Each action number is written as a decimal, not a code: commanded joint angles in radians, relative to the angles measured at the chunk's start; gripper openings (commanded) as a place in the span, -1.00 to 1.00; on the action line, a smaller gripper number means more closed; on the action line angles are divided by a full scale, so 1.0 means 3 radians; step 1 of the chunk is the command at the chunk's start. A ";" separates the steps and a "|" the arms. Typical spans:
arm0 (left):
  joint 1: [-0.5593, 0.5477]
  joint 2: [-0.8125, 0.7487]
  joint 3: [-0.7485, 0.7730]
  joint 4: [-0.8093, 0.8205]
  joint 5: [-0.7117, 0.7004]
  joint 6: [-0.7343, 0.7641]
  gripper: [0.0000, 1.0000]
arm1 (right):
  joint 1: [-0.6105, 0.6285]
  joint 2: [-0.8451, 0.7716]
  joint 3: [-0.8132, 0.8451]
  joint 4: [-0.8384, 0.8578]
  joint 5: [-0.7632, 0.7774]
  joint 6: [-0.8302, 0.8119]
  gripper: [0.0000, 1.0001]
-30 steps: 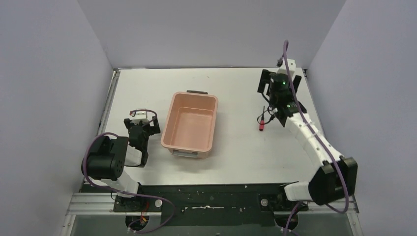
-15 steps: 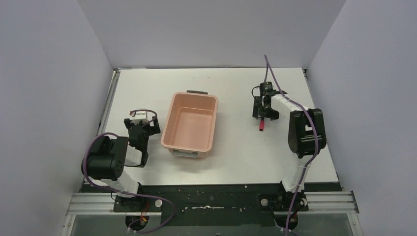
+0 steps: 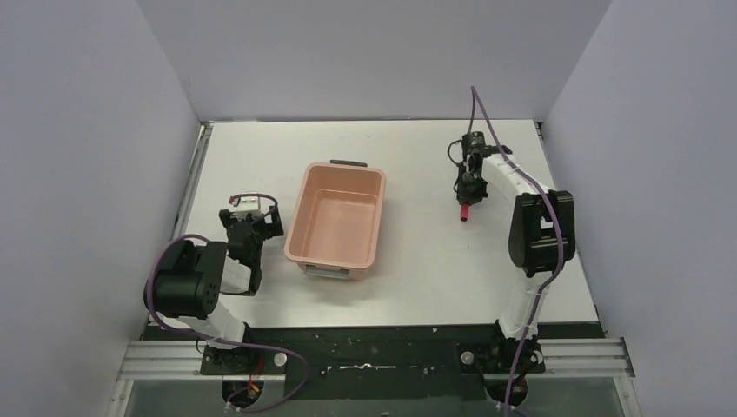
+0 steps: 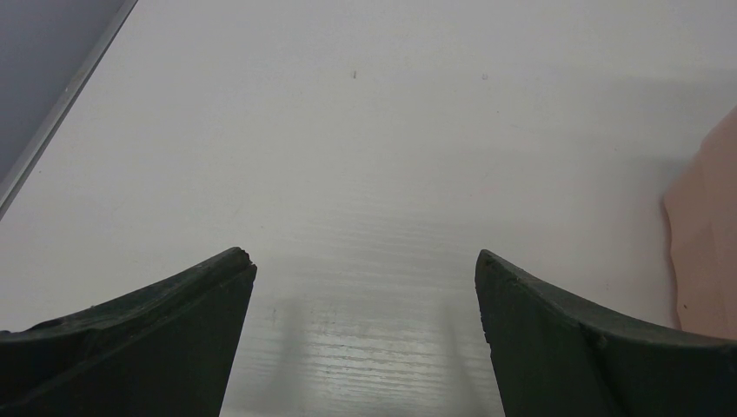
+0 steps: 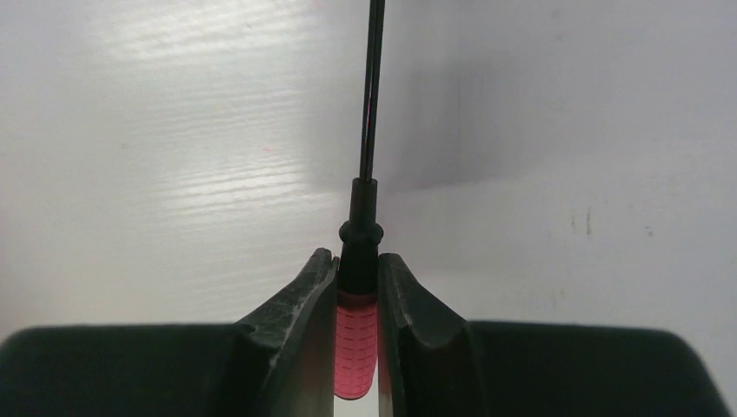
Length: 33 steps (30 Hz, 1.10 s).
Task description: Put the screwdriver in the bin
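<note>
Far right on the surface, the right tool is clamped on the screwdriver, its jaws nearly together and pinching the red handle right where it meets the black collar. The screwdriver sits well apart from the bin, out to the bin's right, red end toward the near side. From these views I can't say whether it is off the surface yet; the shaft and its shadow run very close together.

Now the risks. That handle is slim and round and the hold is at one end of it, so I'd expect it could swivel between the pads once lifted, shaft swinging down. If it tips, the thin shaft could snag the bin's flared rim on the way across, or the whole thing could slide out and land short. A shallow carry would make that worse, so a clean lift comes first, I reckon.

Pose: the right arm stands up from its near-right base, elbow high, forearm reaching far and left, wrist bent so the tool points down at the surface. Over on the left, the left tool is folded low just beside the bin's left wall, jaws spread wide with nothing between them.
</note>
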 commanded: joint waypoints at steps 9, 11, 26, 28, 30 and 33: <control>0.0020 -0.0019 0.0029 0.0103 0.0030 0.0025 0.95 | 0.0266 -0.0268 0.2028 -0.2019 -0.0007 -0.0021 -1.00; 0.0020 -0.0015 0.0032 0.0102 0.0030 0.0025 0.95 | 0.0397 -0.0335 0.2185 -0.2008 0.0009 0.0049 -1.00; 0.0020 -0.0016 0.0029 0.0106 0.0030 0.0027 0.95 | 0.2708 -0.0443 0.1825 -0.0021 0.0790 0.0727 -1.00; 0.0020 -0.0017 0.0029 0.0106 0.0028 0.0026 0.95 | 0.2815 -0.0355 0.1714 0.0131 0.0891 0.0739 -1.00; 0.0020 -0.0017 0.0029 0.0102 0.0030 0.0025 0.95 | 0.2852 -0.0306 0.1501 0.0301 0.0899 0.0777 -1.00; 0.0020 -0.0017 0.0029 0.0102 0.0030 0.0026 0.95 | 0.2860 -0.0215 0.1133 0.0546 0.0808 0.0858 -1.00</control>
